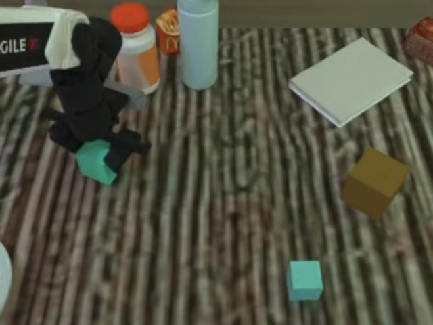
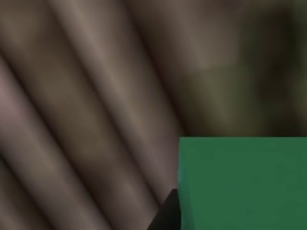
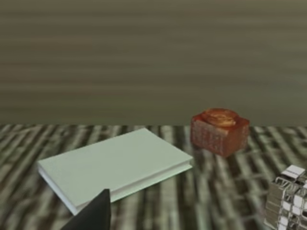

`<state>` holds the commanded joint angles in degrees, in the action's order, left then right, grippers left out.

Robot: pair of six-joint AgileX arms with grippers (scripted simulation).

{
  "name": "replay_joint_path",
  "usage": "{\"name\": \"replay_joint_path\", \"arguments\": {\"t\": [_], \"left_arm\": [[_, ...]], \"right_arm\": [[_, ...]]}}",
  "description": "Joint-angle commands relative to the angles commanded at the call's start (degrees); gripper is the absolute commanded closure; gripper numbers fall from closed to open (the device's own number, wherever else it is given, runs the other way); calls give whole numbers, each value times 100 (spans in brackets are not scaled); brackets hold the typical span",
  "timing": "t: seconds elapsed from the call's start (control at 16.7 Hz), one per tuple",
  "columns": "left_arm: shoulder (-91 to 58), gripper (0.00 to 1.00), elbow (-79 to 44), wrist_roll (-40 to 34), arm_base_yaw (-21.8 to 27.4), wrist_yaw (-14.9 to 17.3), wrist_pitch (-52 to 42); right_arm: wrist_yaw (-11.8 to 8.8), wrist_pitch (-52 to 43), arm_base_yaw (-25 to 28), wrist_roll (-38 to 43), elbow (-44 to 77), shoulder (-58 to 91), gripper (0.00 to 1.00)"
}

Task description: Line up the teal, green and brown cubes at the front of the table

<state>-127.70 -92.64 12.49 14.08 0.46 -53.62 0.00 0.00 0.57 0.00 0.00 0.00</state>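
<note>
The green cube point(image 1: 95, 166) is at the table's left, tilted, with my left gripper point(image 1: 98, 152) shut on it. In the left wrist view the green cube point(image 2: 242, 182) fills one corner, and a dark fingertip point(image 2: 165, 215) presses against its side. Near the front, right of centre, lies the small teal cube point(image 1: 304, 279). The larger brown cube point(image 1: 374, 181) rests further back at the right. My right arm is outside the top view. Its wrist view shows one dark fingertip point(image 3: 98, 213) well off-centre, holding nothing.
A pale book point(image 1: 350, 80) point(image 3: 115, 165) lies at the back right, beside a red-brown block point(image 1: 421, 37) point(image 3: 219, 132). An orange-capped bottle point(image 1: 135, 47), a red-and-yellow box point(image 1: 168, 30) and a pale blue bottle point(image 1: 198, 40) stand at the back left. A chrome cube point(image 3: 288, 201) shows in the right wrist view.
</note>
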Motion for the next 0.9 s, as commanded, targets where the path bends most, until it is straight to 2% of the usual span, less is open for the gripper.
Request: {"name": "replay_joint_path", "arguments": {"t": [0.36, 0.72, 0.9], "left_arm": [[360, 100, -671, -14, -86, -3, -1058], [377, 100, -715, -15, -51, -6, -1117], [400, 100, -703, -397, 229, -17, -1134]], "right_arm": [[0, 0, 0, 0, 0, 0, 0], [0, 0, 0, 0, 0, 0, 0], [0, 0, 0, 0, 0, 0, 0]]}}
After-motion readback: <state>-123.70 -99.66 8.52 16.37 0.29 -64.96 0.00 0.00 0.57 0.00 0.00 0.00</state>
